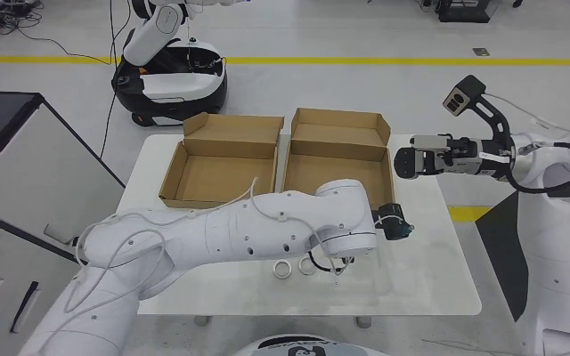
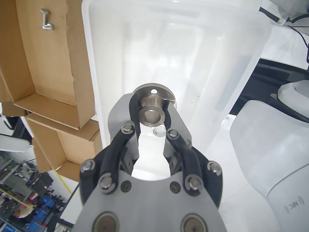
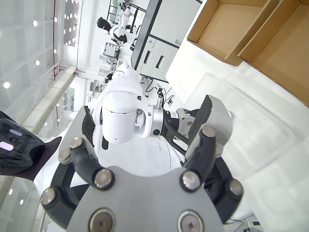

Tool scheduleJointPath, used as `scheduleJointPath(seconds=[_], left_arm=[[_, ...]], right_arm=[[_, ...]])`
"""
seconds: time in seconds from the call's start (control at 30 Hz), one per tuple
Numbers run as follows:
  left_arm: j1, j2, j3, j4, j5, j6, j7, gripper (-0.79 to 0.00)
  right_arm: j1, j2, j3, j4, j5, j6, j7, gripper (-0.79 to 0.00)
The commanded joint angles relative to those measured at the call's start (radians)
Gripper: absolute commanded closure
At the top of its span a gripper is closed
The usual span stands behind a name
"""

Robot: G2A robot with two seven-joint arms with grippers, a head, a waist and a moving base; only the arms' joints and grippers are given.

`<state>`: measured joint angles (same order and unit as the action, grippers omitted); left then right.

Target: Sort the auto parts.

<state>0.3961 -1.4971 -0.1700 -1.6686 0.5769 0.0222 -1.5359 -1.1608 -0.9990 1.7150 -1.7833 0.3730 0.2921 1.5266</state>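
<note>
Off the desk's left edge, a pale cabinet with dark trim (image 1: 31,160). On the white desk (image 1: 232,298), along the far side, two open brown cardboard boxes side by side with flaps raised, the left-hand cardboard box (image 1: 218,173) coming first. Stretched across the desk from the near left toward the centre-right, the white left arm (image 1: 223,236), lying in front of both boxes. Close under its forearm, near the desk's front edge, a small pale ring (image 1: 283,270) lying flat, and a second ring (image 1: 307,265) just beside it, both well apart from the boxes. Next, the right-hand cardboard box (image 1: 343,173), with a small silver T-headed bolt (image 2: 47,20) lying on its floor. Just beside that box, on its near side, a clear rectangular plastic tub (image 2: 169,25), open at the top. Over the tub's opening, the left arm's jaws nearly closed, clamped from both sides on the narrow neck of a grey metal flanged bushing (image 2: 151,115). Bore turned toward the wrist camera, round flange with a small hole sitting past the fingertips. The bushing is held clear of the tub's floor. Farthest right, the right arm (image 1: 463,153), hanging above the desk's right edge, just beside the right-hand box's outer wall and pointing back toward it. There the right arm's jaws spread wide and gripping nothing, black ribbed pads (image 3: 88,124) well apart.
</note>
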Motion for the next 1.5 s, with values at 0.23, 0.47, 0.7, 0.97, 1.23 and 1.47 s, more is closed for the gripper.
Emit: scheduleJointPath(seconds=[0.23,0.47,0.7,0.97,1.23,1.47], left_arm=[[0.046,0.023,-0.048,0.043,-0.041,-0.008,0.044,0.0],[0.161,0.132,-0.225,-0.02,-0.086,-0.017,0.038,0.0],[0.373,0.259,-0.486,-0.159,-0.108,-0.098,0.05,0.0],[0.573,0.342,-0.765,-0.25,-0.197,-0.201,0.107,0.0],[0.645,0.369,-0.899,-0.271,-0.337,-0.312,0.213,0.0],[0.648,0.369,-0.904,-0.268,-0.343,-0.32,0.222,0.0]], right_arm=[[0.0,0.0,0.0,0.0,0.0,0.0,0.0,-0.785],[0.0,0.0,0.0,0.0,0.0,0.0,0.0,-0.785],[0.0,0.0,0.0,0.0,0.0,0.0,0.0,-0.785],[0.0,0.0,0.0,0.0,0.0,0.0,0.0,-0.785],[0.0,0.0,0.0,0.0,0.0,0.0,0.0,-0.785],[0.0,0.0,0.0,0.0,0.0,0.0,0.0,-0.785]])
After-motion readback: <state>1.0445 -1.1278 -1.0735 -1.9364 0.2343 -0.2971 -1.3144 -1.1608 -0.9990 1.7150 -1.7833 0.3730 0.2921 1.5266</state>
